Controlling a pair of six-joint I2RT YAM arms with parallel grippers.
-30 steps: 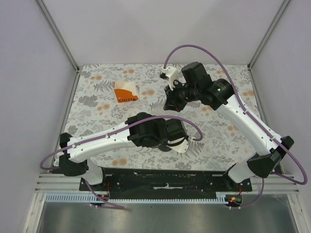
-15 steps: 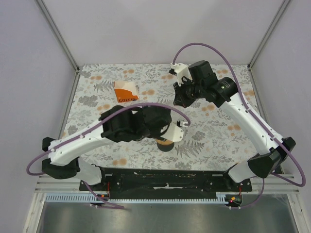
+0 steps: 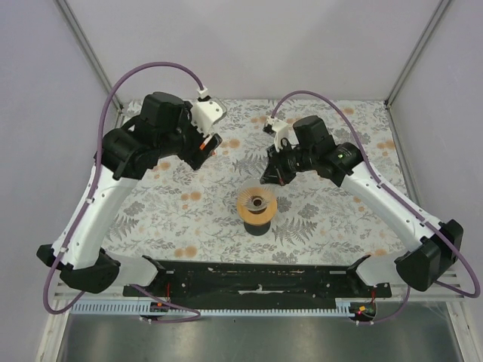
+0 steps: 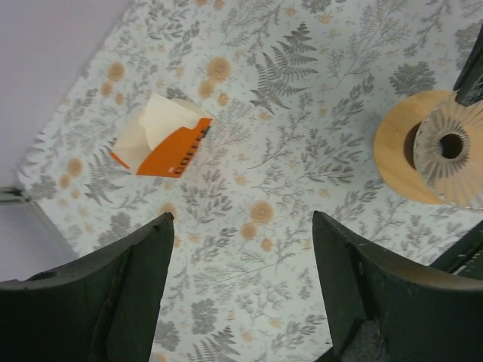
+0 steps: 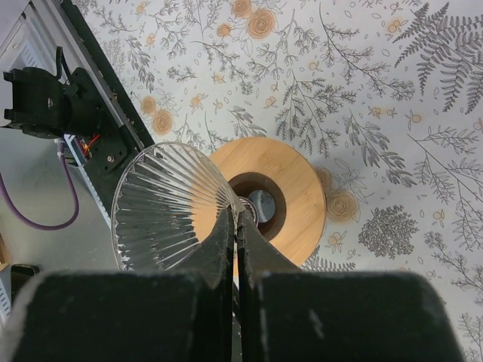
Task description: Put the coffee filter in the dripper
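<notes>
We see the dripper (image 3: pixel 245 204) standing alone near the front middle of the flowered desk (image 3: pixel 332 219). No paper lies in it: its ribbed clear funnel and dark centre hole are bare. The only white paper we find is a folded sheet poking out of the top of the orange pack (image 4: pixel 170 154) at the rear left. We take that sheet for the coffee filter (image 4: pixel 161 115), though we cannot tell how many sheets are there.

The left pincer (image 4: pixel 241 217) hangs high above the desk, fingers spread wide with nothing between them. In its wrist view the pack lies ahead and to the left. The right pincer (image 5: pixel 236 215) is pressed together on nothing and hovers above the dripper's rim; whether it touches the rim we cannot tell.

We judge the task barely begun, and we see three risks:
- The thin paper may crease, or come out as several sheets, if pinched too deep.
- The light pack may slide or tip rather than give the sheet up.
- The right pincer could knock the dripper or block the drop.
</notes>
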